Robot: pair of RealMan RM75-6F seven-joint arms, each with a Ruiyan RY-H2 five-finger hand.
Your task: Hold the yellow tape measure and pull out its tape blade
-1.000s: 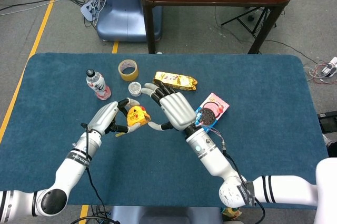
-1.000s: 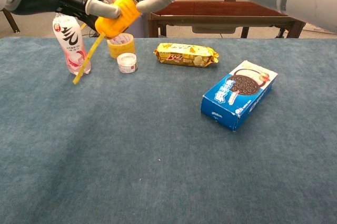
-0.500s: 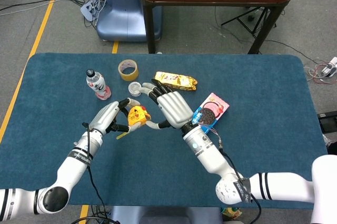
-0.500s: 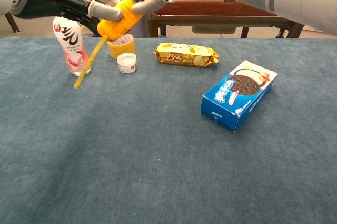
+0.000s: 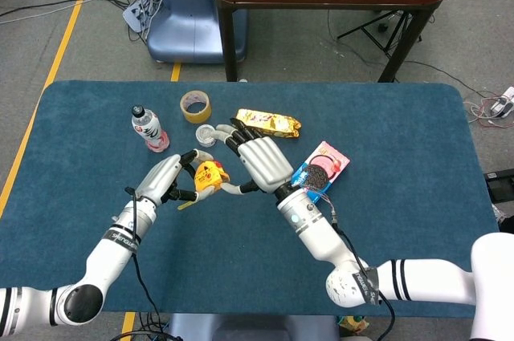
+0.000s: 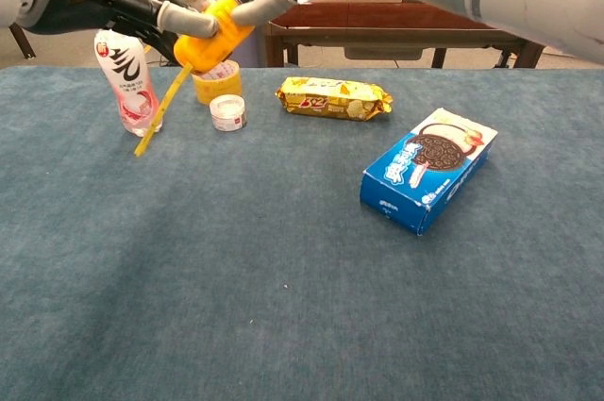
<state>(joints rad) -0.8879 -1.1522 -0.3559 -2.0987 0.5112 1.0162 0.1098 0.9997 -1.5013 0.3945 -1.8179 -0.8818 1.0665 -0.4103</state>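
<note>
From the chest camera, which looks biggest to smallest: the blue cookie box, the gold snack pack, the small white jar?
1. blue cookie box, though it is nearest
2. gold snack pack
3. small white jar

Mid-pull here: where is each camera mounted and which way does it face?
Head view: high above, looking down on the blue table; both forearms and hands show.
Chest view: low at table height, facing forward; only arm and hand parts along the top.
Shared: left hand holding the yellow tape measure, right hand against it.
</note>
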